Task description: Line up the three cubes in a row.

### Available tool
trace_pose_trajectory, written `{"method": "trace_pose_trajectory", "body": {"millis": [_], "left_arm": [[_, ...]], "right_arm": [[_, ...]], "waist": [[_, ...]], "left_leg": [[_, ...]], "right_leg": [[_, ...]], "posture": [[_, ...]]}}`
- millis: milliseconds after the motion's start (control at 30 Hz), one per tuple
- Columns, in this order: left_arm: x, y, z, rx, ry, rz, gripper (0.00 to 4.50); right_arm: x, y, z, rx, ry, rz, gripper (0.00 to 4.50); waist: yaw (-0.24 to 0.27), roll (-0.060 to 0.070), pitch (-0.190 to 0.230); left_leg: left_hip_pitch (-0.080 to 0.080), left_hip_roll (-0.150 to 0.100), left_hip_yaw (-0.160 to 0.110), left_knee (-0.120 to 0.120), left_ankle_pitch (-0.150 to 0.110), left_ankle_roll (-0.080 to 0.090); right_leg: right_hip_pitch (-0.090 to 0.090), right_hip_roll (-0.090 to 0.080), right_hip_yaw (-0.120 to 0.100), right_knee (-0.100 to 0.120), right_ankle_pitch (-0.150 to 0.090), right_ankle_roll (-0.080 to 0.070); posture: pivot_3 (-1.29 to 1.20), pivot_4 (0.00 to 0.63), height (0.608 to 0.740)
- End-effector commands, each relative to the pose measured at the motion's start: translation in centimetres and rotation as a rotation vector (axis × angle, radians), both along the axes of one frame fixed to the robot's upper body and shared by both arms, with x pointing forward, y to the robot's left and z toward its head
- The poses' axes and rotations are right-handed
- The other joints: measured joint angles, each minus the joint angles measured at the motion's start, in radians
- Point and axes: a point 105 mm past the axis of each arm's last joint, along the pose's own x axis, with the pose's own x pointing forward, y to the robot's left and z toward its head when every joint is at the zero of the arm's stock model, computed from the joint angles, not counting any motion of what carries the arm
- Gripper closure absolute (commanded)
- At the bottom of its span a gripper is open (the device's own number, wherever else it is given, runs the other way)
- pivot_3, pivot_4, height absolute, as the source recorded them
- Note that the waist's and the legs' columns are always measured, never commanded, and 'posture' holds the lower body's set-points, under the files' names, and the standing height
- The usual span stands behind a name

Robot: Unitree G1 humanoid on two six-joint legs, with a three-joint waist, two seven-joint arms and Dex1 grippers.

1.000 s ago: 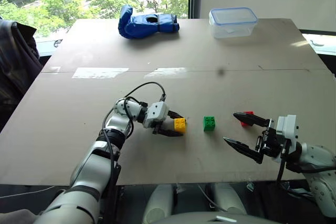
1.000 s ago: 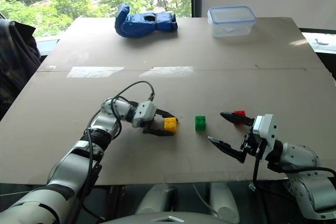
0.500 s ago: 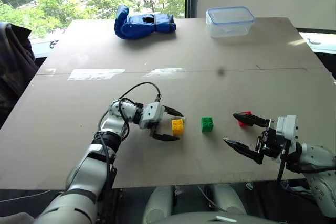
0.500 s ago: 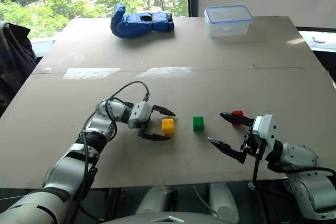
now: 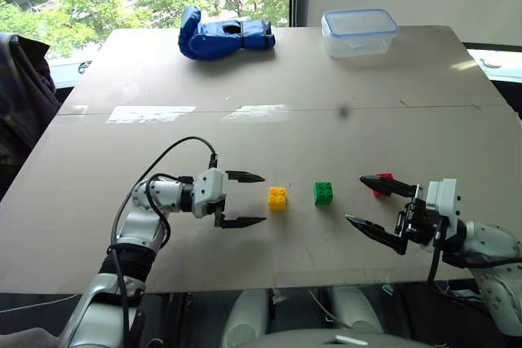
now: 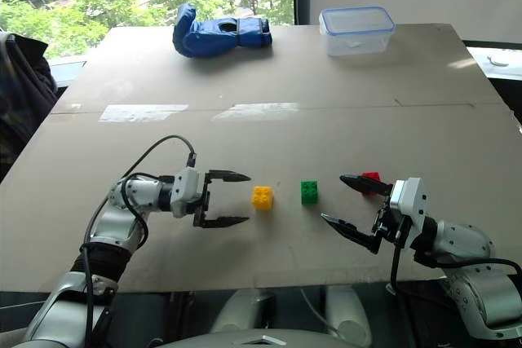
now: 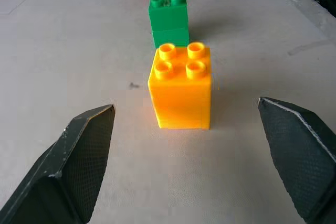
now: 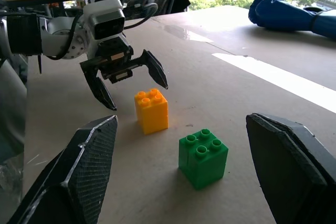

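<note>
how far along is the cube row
Nearly done. The yellow cube, green cube and red cube stand roughly in a line on the table. Nothing is in hand: the left pincer is open beside the yellow cube, and the right pincer is open too. At most, a small nudge to the red cube remains.

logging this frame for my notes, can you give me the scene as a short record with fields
surface: brown table
yellow cube: upright on the table, free of both pincers
green cube: upright, beside the yellow one with a gap between
red cube: beyond the green one, partly hidden by a right pincer finger
row: the left wrist view shows yellow, green and red roughly in one line
left pincer: open, off the yellow cube, holding nothing
right pincer: open, holding nothing
far edge: blue glove, clear plastic box
</note>
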Motion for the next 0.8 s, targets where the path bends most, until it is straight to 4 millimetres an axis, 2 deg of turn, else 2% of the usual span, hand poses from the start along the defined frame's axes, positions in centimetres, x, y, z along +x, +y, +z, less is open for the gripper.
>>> {"method": "trace_pose_trajectory", "body": {"millis": [33, 167, 267, 433, 667, 800], "left_arm": [[-0.6, 0.8, 1.5, -0.025, -0.043, 0.063, 0.06], [-3.2, 1.3, 1.9, -0.079, 0.006, 0.144, 0.06], [-5.2, 1.3, 2.3, -0.131, 0.097, 0.306, 0.06], [-6.7, 1.3, 0.8, -0.081, 0.165, 0.529, 0.06], [-7.8, 0.9, -1.1, -0.054, 0.214, 0.649, 0.06], [-7.5, 1.4, -1.6, -0.052, 0.225, 0.670, 0.06]], "right_arm": [[-0.2, 0.0, 0.5, 0.007, -0.025, 0.018, 0.46], [-0.4, -0.6, 0.0, 0.002, -0.002, 0.010, 0.46], [-0.8, -2.9, -1.5, -0.032, 0.048, -0.039, 0.46], [-0.7, -6.6, -3.8, -0.053, 0.115, -0.155, 0.46], [-0.1, -10.7, -6.7, -0.090, 0.165, -0.295, 0.46], [0.0, -11.1, -7.0, -0.091, 0.163, -0.295, 0.46]], "waist": [[0.001, 0.000, 0.000], [0.002, 0.000, 0.000], [0.005, 0.000, 0.001], [0.007, 0.001, 0.001], [0.004, 0.001, 0.001], [0.004, 0.003, 0.001]], "left_leg": [[0.000, 0.000, 0.000, 0.000, 0.000, 0.000], [0.000, 0.000, 0.000, -0.001, 0.000, 0.000], [-0.001, 0.000, 0.000, -0.001, 0.000, 0.000], [0.000, -0.001, 0.000, -0.002, -0.001, 0.001], [0.002, -0.001, 0.002, -0.002, 0.000, 0.001], [0.002, -0.001, 0.003, -0.002, 0.000, 0.001]], "right_leg": [[0.000, 0.000, 0.000, 0.000, 0.000, 0.000], [0.000, -0.002, 0.000, -0.001, 0.000, 0.000], [0.000, -0.008, 0.000, -0.002, 0.000, 0.000], [0.002, -0.009, -0.002, -0.003, 0.000, 0.000], [0.002, -0.004, -0.001, -0.003, -0.001, 0.000], [0.002, -0.004, 0.000, -0.003, -0.001, 0.000]], "posture": [[0.00, 0.150, 0.740], [0.00, 0.150, 0.740], [0.00, 0.150, 0.740], [0.00, 0.150, 0.740], [0.00, 0.150, 0.740], [0.00, 0.150, 0.740]]}}
